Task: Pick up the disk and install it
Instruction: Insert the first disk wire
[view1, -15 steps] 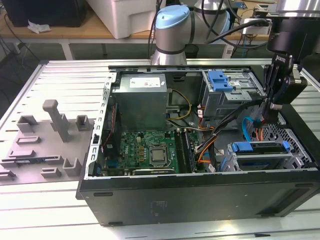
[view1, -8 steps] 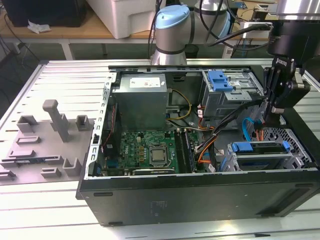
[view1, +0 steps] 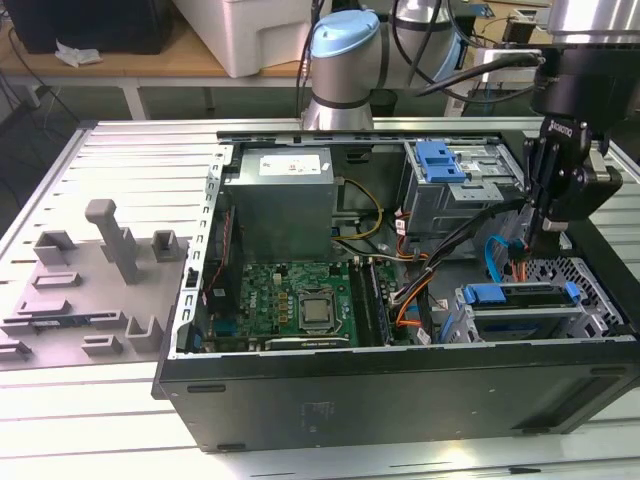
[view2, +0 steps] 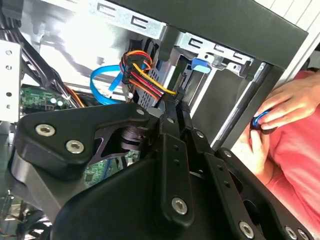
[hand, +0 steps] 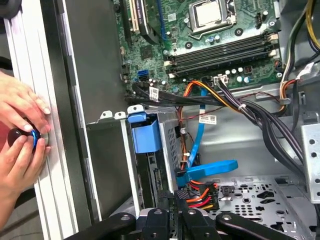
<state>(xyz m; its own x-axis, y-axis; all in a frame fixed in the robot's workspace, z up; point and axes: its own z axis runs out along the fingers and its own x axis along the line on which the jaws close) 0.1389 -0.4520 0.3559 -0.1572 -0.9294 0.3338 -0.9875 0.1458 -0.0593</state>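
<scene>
Where the slatted metal table (view1: 130, 150) stretches across the exterior view, an open black computer case (view1: 400, 395) lies on its side on it, interior facing up. Behind the case stands the robot arm (view1: 345, 60), a grey-and-blue joint at the far edge. Its black wrist hangs over the case at the exterior view's right. On the table at the exterior view's left sits a set of grey plastic holders (view1: 100, 270), well apart from the arm.

Inside the case a grey power supply box (view1: 278, 205) lies at the far side, with the green motherboard (view1: 290, 300) just in front of it. A silver drive cage with a blue latch (view1: 440, 162) sits toward the far right corner.

The disk (view1: 520, 300) is seated on edge in the near bay at the exterior view's right, with its blue carrier rail along the top. In the first wrist view the disk (hand: 145, 135) shows its blue end at the mouth of the slot.

The gripper (view1: 547, 226) hangs just beyond that bay, pointing down and not holding the disk. Its fingers (view2: 172, 145) are drawn close together, tips at the black plug of a red, yellow and orange wire bundle (view2: 142, 75). They pinch the plug. A blue ribbon cable (hand: 200, 135) runs beside the bundle.

Outside the case wall, a person's hands (hand: 20, 115) hold a small dark, blue-ringed object (hand: 15, 136).
</scene>
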